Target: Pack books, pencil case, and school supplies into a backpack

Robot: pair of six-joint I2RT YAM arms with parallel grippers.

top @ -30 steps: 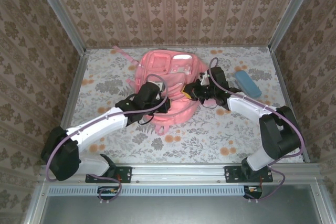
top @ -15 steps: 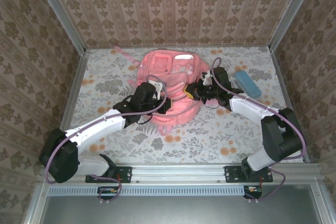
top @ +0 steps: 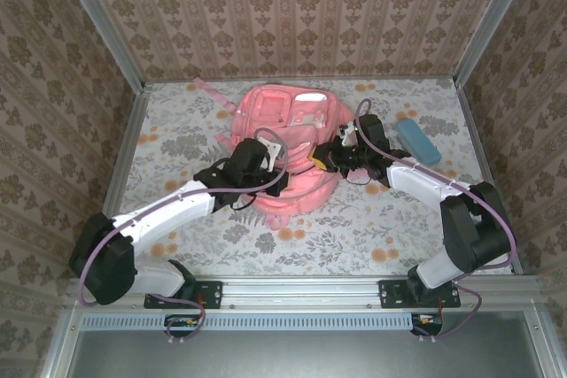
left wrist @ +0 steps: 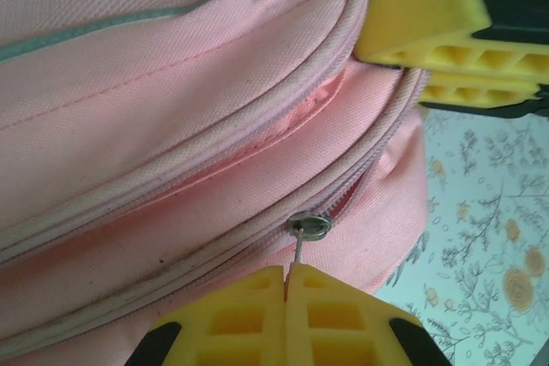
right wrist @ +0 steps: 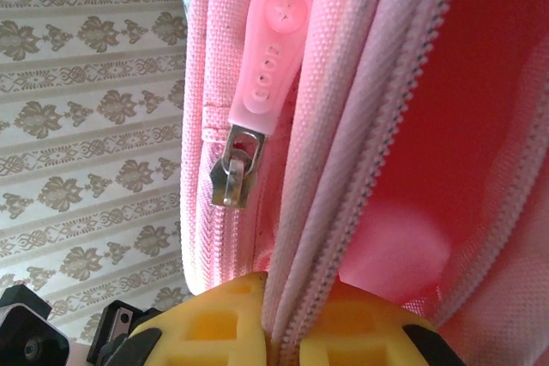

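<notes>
The pink backpack [top: 282,126] lies flat at the back middle of the table. My left gripper [top: 285,174] is at its near edge. In the left wrist view, the left gripper [left wrist: 286,270] is shut on the thin metal pull of a zip slider [left wrist: 309,226] on the backpack [left wrist: 171,109]. My right gripper [top: 319,159] is at the backpack's right side. In the right wrist view, the right gripper [right wrist: 279,285] is shut on the pink zip edge [right wrist: 343,169]. The light blue pencil case [top: 418,141] lies to the right on the table. The books are out of view.
A second slider with a pink rubber tab [right wrist: 273,49] hangs on another zip of the backpack. A pink strap [top: 208,90] trails to the back left. Patterned walls [top: 292,6] and metal posts close in the table [top: 177,139] on three sides.
The left arm has barely moved with the zip pull in its grip. The right gripper has stayed almost in place on the backpack's edge.
</notes>
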